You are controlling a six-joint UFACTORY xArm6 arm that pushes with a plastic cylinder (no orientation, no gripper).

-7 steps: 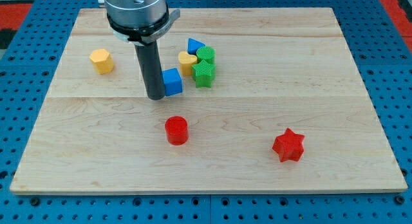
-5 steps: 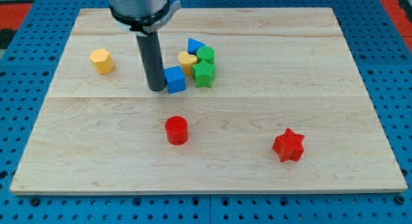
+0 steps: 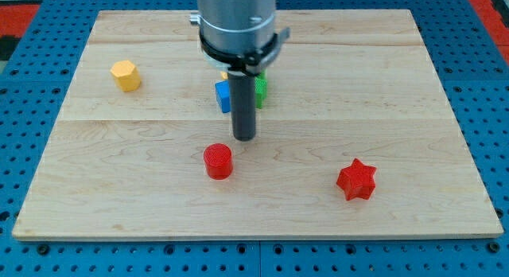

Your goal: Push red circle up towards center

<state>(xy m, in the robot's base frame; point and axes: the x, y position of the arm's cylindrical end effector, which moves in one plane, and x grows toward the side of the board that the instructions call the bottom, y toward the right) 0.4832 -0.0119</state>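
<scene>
The red circle (image 3: 218,161) is a short red cylinder lying on the wooden board (image 3: 119,181), below the board's middle. My tip (image 3: 244,138) touches the board just above and to the right of the red circle, a small gap apart from it. The rod and the arm's head rise above it and cover part of the block cluster behind it.
A blue cube (image 3: 223,96) and a green block (image 3: 260,89) peek out from behind the rod near the board's middle; other blocks there are hidden. A yellow hexagon (image 3: 126,75) sits at the upper left. A red star (image 3: 355,180) lies at the lower right.
My tip has moved right and down, from the left side of the blue cube to a spot just above and right of the red circle. The arm now hides most of the cluster.
</scene>
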